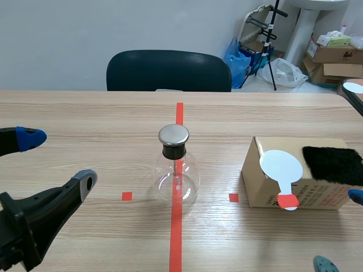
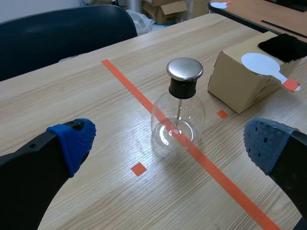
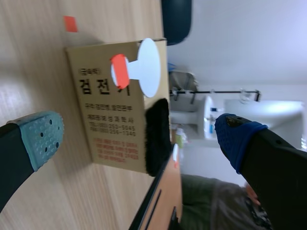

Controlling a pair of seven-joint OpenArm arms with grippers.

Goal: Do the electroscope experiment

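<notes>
Scene view puts the electroscope flask (image 1: 176, 170) at the centre of the frame, standing upright on the desk (image 1: 85, 113) over the long tape line, its metal cap (image 1: 173, 135) on top. At the right of the frame sits a cardboard box (image 1: 266, 190), and on its top lie the white paddle (image 1: 282, 166) and, just beside it, a black fur cloth (image 1: 332, 164). Your left end effector (image 1: 58, 160) hangs at the lower left with its fingers spread wide and nothing between them; your right end effector (image 3: 140, 139) is likewise spread and empty, facing the box.

Watch the paddle first. It lies flat, and only its red handle (image 1: 288, 201) overhangs the box edge, so I judge a pinch there could lever it off or push it along the top rather than lift it. The flask is round-bellied glass, so a bump on the cap, from the paddle or from your left arm, could tip it over.

You cannot read much inside the flask: a thin rod shows, but the tape line behind it masks whatever hangs at its end. In the scene view your right end effector is cut off at the lower right corner, only pad tips showing, and the cloth runs out past the right edge.
</notes>
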